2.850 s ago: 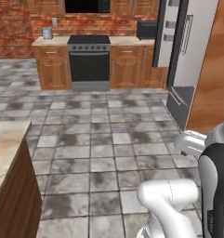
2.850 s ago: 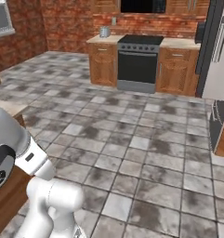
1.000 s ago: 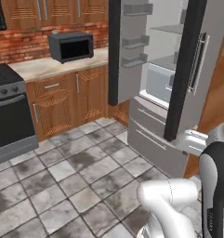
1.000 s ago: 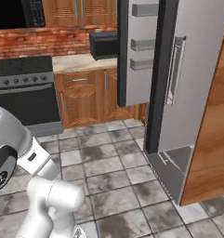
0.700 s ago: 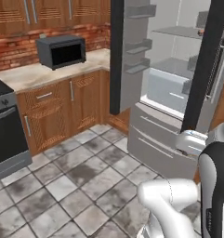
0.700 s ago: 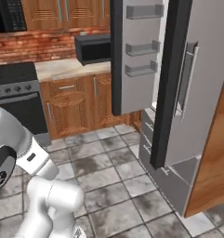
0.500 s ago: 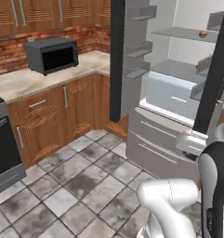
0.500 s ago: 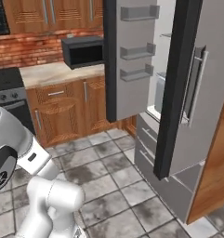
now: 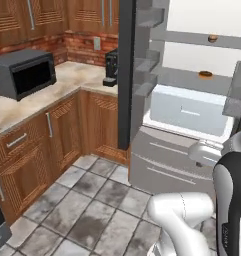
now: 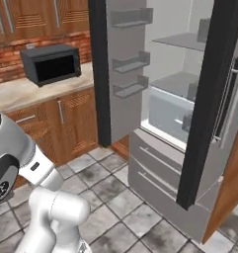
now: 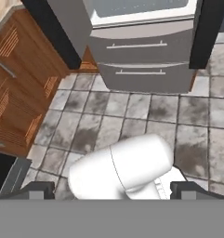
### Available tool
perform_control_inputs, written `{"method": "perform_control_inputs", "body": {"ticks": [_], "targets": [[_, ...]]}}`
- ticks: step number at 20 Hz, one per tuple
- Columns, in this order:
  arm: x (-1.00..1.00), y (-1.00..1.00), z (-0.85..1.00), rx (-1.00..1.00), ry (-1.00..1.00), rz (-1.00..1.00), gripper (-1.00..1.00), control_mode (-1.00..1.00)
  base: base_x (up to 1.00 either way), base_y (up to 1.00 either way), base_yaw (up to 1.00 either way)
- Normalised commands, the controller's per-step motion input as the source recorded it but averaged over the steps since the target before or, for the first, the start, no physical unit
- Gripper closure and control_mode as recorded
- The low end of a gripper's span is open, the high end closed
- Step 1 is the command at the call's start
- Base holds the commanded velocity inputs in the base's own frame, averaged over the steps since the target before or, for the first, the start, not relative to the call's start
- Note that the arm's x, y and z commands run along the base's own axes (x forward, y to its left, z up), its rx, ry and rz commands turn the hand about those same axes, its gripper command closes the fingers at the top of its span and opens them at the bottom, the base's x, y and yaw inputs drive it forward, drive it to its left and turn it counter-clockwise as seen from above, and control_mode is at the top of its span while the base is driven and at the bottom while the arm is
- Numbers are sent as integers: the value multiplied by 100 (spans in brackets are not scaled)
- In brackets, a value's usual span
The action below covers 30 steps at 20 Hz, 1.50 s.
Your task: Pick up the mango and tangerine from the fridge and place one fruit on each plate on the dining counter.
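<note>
Fridge (image 9: 192,100) stood open, far right. One small brown item (image 9: 212,38) sat on the upper glass shelf, a flatter orange one (image 9: 205,74) on the shelf below; what they were, unclear. Gripper (image 11: 112,188) low, pointing at the floor, fingers wide, empty; both items lay up and ahead.

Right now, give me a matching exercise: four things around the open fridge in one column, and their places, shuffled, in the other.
Things:
1. microwave
2. grey bins
3. small brown item
4. white drawer

Places:
A. on the inside of the open fridge door
B. inside the fridge, under the lower glass shelf
C. on the stone worktop
D. on the upper glass shelf

Pairs: 1-C, 2-A, 3-D, 4-B
</note>
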Motion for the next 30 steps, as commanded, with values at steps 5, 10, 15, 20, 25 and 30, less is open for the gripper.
{"method": "perform_control_inputs", "body": {"ticks": [5, 10, 15, 20, 25, 30], "targets": [[0, 0, 0, 0, 0, 0, -100, 100, 41, 31, -61], [0, 0, 0, 0, 0, 0, -100, 100, 62, 45, -53], [0, 0, 0, 0, 0, 0, -100, 100, 69, 45, -44], [0, 0, 0, 0, 0, 0, -100, 100, 72, 26, -35], [0, 0, 0, 0, 0, 0, -100, 100, 68, 12, -31], [0, 0, 0, 0, 0, 0, -100, 100, 74, 15, -26]]}}
